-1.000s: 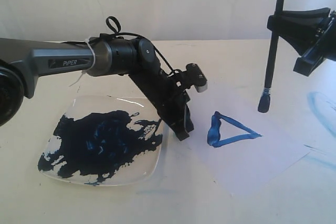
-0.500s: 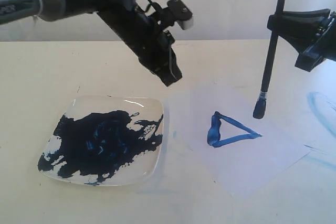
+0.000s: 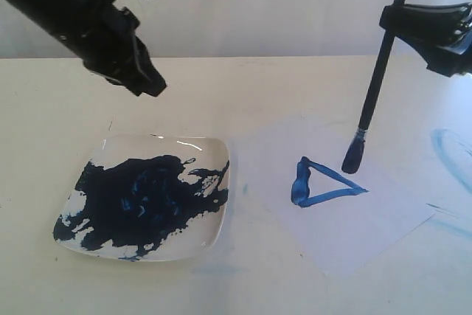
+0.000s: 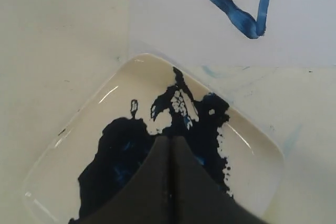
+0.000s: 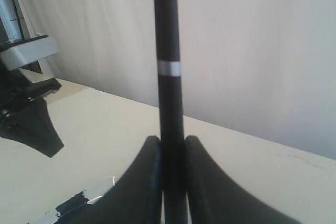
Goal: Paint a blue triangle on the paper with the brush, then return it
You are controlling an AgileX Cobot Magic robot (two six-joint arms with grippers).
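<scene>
The table (image 3: 295, 86) I work over is cream and matte. On my left side sits a square white plate (image 3: 210, 156) smeared dark blue. Just beside it, toward my right, the paper (image 3: 369, 226) lies flat. Past the paper's right edge, a pale blue curved smear (image 3: 446, 149) marks the bare tabletop.
</scene>
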